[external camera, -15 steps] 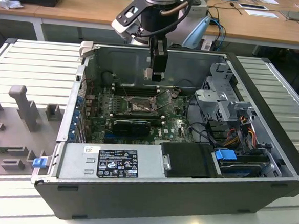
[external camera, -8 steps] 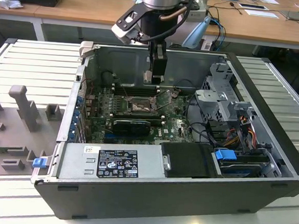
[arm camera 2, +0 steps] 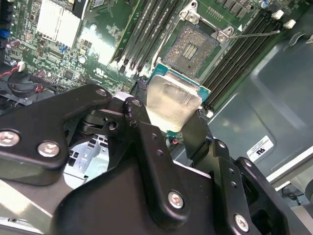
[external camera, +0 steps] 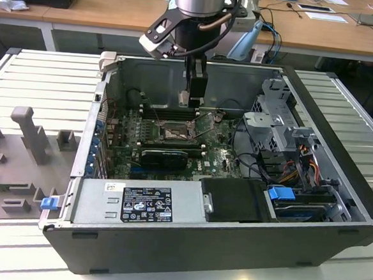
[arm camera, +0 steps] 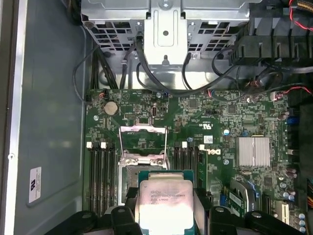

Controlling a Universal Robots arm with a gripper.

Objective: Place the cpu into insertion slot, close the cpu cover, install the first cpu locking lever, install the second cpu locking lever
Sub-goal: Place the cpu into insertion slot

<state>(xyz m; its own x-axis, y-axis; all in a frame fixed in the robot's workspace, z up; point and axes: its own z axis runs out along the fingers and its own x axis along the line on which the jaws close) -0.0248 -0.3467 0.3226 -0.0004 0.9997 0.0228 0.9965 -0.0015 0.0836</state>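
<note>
The cpu (arm camera 2: 171, 103) is a small square chip with a pale metal top, and my gripper (arm camera 2: 168, 122) is shut on its edges. In the exterior view the gripper (external camera: 186, 100) hangs inside the open computer case, a little above the insertion slot (external camera: 174, 134). The slot (arm camera 2: 195, 49) lies bare, its dark contact field showing. In the first wrist view the cpu (arm camera: 164, 203) covers part of the slot (arm camera: 127, 177), with my gripper (arm camera: 164, 218) around it. The cpu cover (arm camera: 143, 142) stands tilted open beyond the slot. A thin lever rod (arm camera 2: 257, 34) sticks out beside the slot.
Long black memory slots (arm camera 2: 146, 29) flank the socket on both sides. A black card (external camera: 166, 156) lies in front of it, then the grey power supply (external camera: 137, 204). A metal drive cage (external camera: 283, 127) with cables stands at the exterior view's right. A finned heatsink (arm camera: 253, 151) sits on the board.
</note>
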